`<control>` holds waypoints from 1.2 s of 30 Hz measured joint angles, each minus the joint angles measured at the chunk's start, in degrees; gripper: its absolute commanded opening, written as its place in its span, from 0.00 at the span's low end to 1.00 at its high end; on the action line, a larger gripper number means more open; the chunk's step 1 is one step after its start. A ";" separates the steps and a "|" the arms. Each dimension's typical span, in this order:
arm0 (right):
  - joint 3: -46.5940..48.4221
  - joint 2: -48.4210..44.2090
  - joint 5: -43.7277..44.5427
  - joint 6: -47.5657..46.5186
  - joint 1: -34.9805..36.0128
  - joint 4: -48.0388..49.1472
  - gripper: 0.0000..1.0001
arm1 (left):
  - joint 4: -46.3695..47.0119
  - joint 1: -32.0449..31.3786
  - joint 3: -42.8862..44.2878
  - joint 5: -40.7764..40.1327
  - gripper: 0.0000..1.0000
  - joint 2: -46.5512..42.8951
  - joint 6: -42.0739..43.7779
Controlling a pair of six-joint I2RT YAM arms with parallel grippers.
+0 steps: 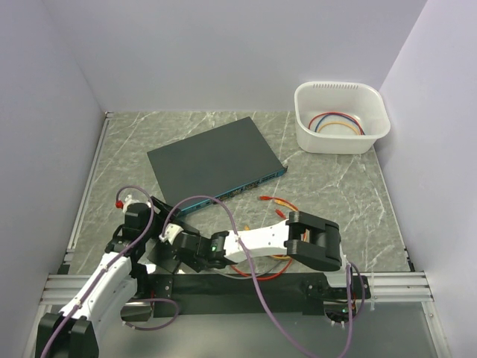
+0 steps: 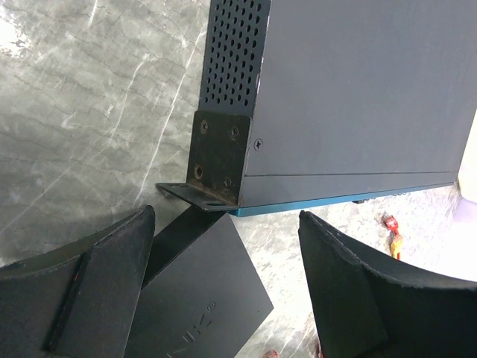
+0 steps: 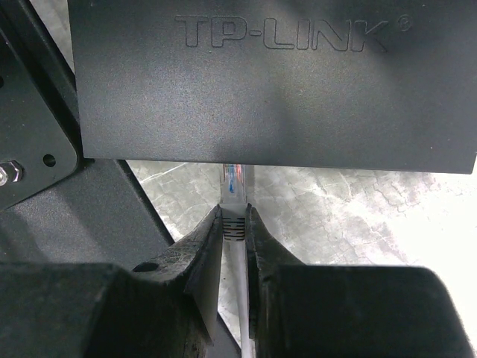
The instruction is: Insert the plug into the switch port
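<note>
The switch (image 1: 212, 155) is a large flat dark grey box lying in the middle of the table, its teal front edge (image 1: 250, 184) facing near right. In the left wrist view its corner bracket (image 2: 216, 160) shows just ahead of my open left gripper (image 2: 227, 216), which holds nothing. My right gripper (image 3: 235, 212) is shut on the plug (image 3: 234, 186), clear-tipped on a white cable. The plug's tip meets the near edge of a smaller black slab (image 3: 268, 82) marked TP-LINK; I cannot tell whether it sits in a socket. In the top view my right gripper (image 1: 170, 236) lies low, near the switch's near-left corner.
The small black slab (image 2: 201, 298) lies right below the switch's bracket corner. Loose orange and red cables (image 1: 277, 202) lie in front of the teal edge. A white bin (image 1: 341, 115) with coiled cables stands at the back right. Purple hoses loop over both arms.
</note>
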 measured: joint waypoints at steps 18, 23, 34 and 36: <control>3.50 0.55 -1.09 0.26 -0.48 -4.74 0.00 | 0.22 0.00 -0.79 -0.44 0.82 -1.05 -0.04; 5.73 1.64 -1.44 0.26 -0.48 -6.78 0.00 | 0.17 0.00 -0.94 -0.92 0.82 -1.73 -0.07; 8.48 3.32 -1.95 1.29 -0.48 -8.96 0.00 | 0.04 0.09 -0.94 -2.12 0.82 -2.14 -0.07; 8.48 3.32 -2.38 1.46 -0.50 -8.83 0.00 | 0.02 0.09 -0.94 -2.14 0.82 -2.14 -0.07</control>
